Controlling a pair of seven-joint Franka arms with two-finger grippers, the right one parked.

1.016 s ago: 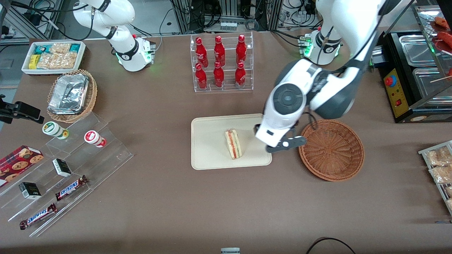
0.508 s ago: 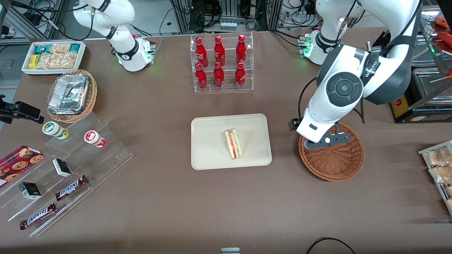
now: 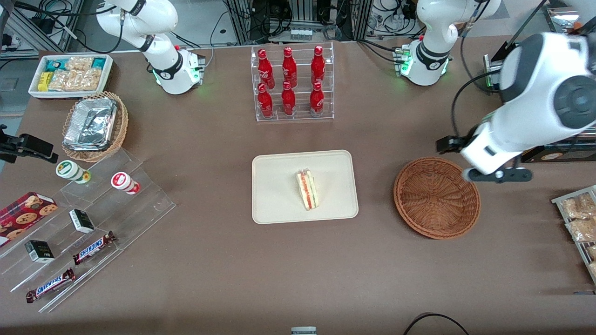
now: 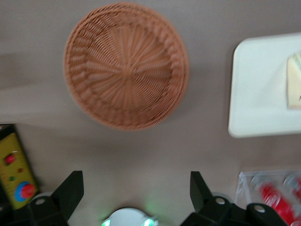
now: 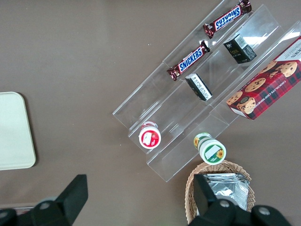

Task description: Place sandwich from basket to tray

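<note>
Look along the front view with me. At the parked arm's end of the worktop (image 3: 209,260) you see a white bin of snacks (image 3: 71,74). Nearer to the camera than it sits a tan wicker basket with foil containers (image 3: 94,124), and then clear steps (image 3: 93,218) with small jars, boxes and candy bars on them.

In the middle stands a clear rack of red bottles (image 3: 292,83). Nearer to the camera than the rack lies the tray (image 3: 279,186), flat on the worktop. The sandwich (image 3: 307,189) lies on the tray, about in its middle, with its red and green edge facing up. Nothing is touching it.

Next you come to the basket (image 3: 436,197), near the tray but apart from it, toward the working arm's end. The wrist view shows the basket (image 4: 126,65) has nothing in it.

Last you find the end effector (image 3: 497,175). It hangs in the air just past the basket's rim, toward the working arm's end. In the wrist view its two fingers (image 4: 69,190) stand wide apart and hold nothing. It hangs high over the worktop, though the wrist view is a bit blurry.
</note>
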